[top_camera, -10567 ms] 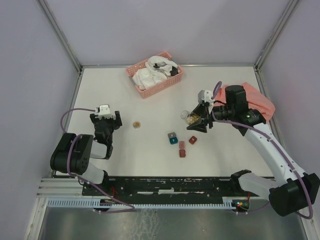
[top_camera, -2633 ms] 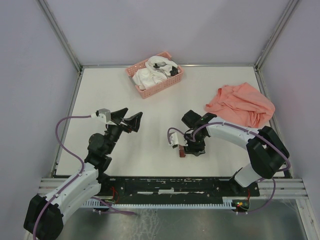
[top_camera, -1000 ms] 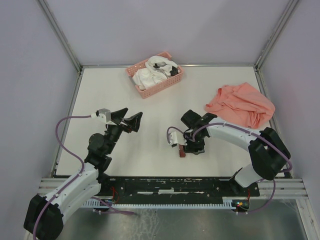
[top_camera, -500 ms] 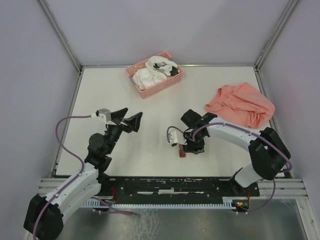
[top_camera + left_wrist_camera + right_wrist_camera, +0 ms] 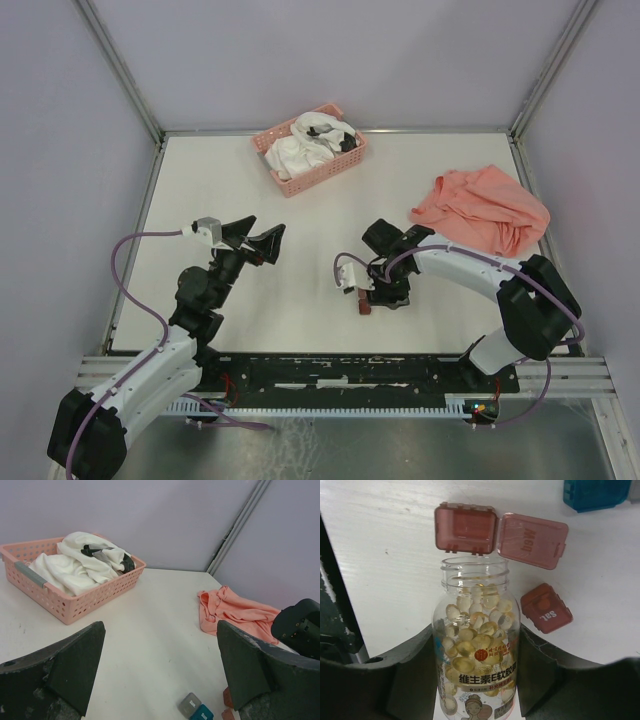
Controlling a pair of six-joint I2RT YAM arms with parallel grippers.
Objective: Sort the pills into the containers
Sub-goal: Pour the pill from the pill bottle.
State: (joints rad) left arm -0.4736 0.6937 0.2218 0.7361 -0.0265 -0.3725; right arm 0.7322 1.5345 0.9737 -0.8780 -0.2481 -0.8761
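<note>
White tabletop (image 5: 200, 180). Right gripper (image 5: 476, 666) clamps the uncapped jar (image 5: 476, 630) of pills (image 5: 470, 642) near centre, its mouth just short of the open dark red box (image 5: 466, 528). A shut red box (image 5: 546, 608) lies beside it. Tip slowly with the mouth over the cavity so few spill. Left gripper (image 5: 160, 667) hangs wide and empty on the left.

You have a white tabletop (image 5: 230, 195) with a pink slatted plastic basket (image 5: 325, 172) sitting at the far side, a little left of centre. A crumpled salmon-orange cloth (image 5: 480, 212) lies on the right. Near the middle sit four tiny boxes. The open dark red plastic cube box (image 5: 466, 530) has its hinged lid lying flat, and the closed dark red cube box (image 5: 546, 608) is just beside it. The teal cube box (image 5: 202, 713) touches the grey cube box (image 5: 190, 703).
</note>
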